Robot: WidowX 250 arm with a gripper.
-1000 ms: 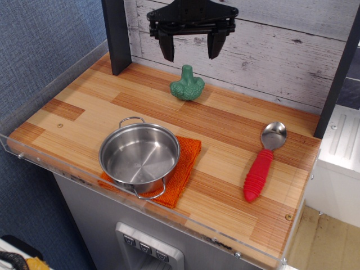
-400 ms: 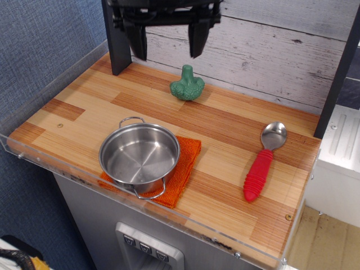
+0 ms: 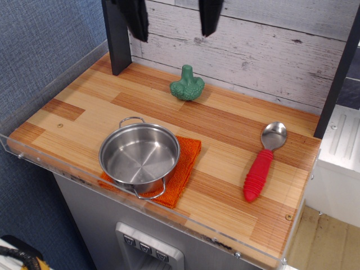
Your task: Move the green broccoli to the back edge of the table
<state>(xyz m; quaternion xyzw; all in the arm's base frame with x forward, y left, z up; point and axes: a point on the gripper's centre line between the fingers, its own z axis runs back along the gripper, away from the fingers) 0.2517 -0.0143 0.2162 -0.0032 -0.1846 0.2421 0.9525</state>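
Note:
The green broccoli [image 3: 187,84] lies on the wooden table [image 3: 236,121] near its back edge, close to the white plank wall, stem pointing up and back. My gripper [image 3: 173,25] is high above and a little left of it at the top of the frame. Only its two black fingertips [image 3: 210,17] show. They are spread wide apart and hold nothing.
A steel pot [image 3: 140,156] sits on an orange cloth [image 3: 183,163] near the front edge. A spoon with a red handle [image 3: 261,166] lies at the right. A dark post [image 3: 116,36] stands at the back left. A clear acrylic rim [image 3: 140,208] runs along the front.
My gripper has risen and shifted left, away from the broccoli, until only the fingertips remain in view. The broccoli has not moved.

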